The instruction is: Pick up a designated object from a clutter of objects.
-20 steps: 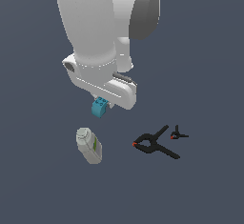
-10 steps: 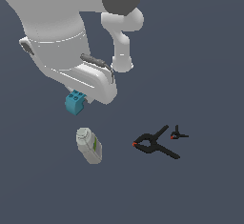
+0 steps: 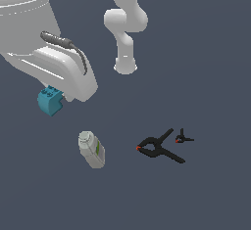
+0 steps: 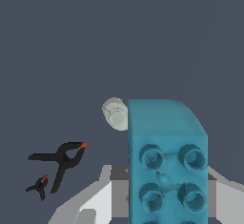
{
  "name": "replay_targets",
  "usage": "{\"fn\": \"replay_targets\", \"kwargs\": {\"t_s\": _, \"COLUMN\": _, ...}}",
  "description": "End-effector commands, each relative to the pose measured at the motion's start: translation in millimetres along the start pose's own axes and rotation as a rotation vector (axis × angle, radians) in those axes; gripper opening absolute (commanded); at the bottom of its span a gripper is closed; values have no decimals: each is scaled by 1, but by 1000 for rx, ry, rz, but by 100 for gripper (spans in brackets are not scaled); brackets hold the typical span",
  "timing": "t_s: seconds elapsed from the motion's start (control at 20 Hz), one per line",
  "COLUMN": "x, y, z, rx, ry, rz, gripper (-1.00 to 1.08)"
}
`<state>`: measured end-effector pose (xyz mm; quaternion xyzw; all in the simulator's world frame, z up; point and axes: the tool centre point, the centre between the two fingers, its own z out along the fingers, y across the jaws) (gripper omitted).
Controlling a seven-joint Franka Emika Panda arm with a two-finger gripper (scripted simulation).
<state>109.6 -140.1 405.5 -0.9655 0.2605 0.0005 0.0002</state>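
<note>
Teal brick [image 3: 50,101]: held in the gripper [image 3: 59,97], lifted clear of the floor, at the exterior view's left; studs face the wrist camera.
Gripper state: closed on the brick; fingers [image 4: 95,201] flank it in the wrist view.
Bottle [image 3: 91,149]: grey-white with green label, standing upright on the floor, below the brick in the exterior view; cap end [image 4: 115,115] shows beside the brick in the wrist view.
Large clamp [image 3: 159,147]: black, red tip, on the floor, well apart from the bottle.
Small clamp [image 3: 183,137]: just beside the large one.
Floor [image 3: 206,67]: dark grey-blue.
</note>
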Motion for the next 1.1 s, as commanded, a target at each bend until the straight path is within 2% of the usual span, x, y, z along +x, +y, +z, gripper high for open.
{"fn": "replay_targets", "kwargs": {"t_s": 0.0, "x": 8, "y": 4, "z": -10, "rx": 0, "ry": 1, "rz": 0, "gripper": -100}}
{"fn": "replay_targets", "kwargs": {"t_s": 0.5, "x": 28, "y": 13, "z": -33, "rx": 0, "ry": 1, "rz": 0, "gripper": -100}}
{"fn": "replay_targets", "kwargs": {"t_s": 1.05, "x": 34, "y": 15, "z": -39, "rx": 0, "ry": 1, "rz": 0, "gripper": -100}}
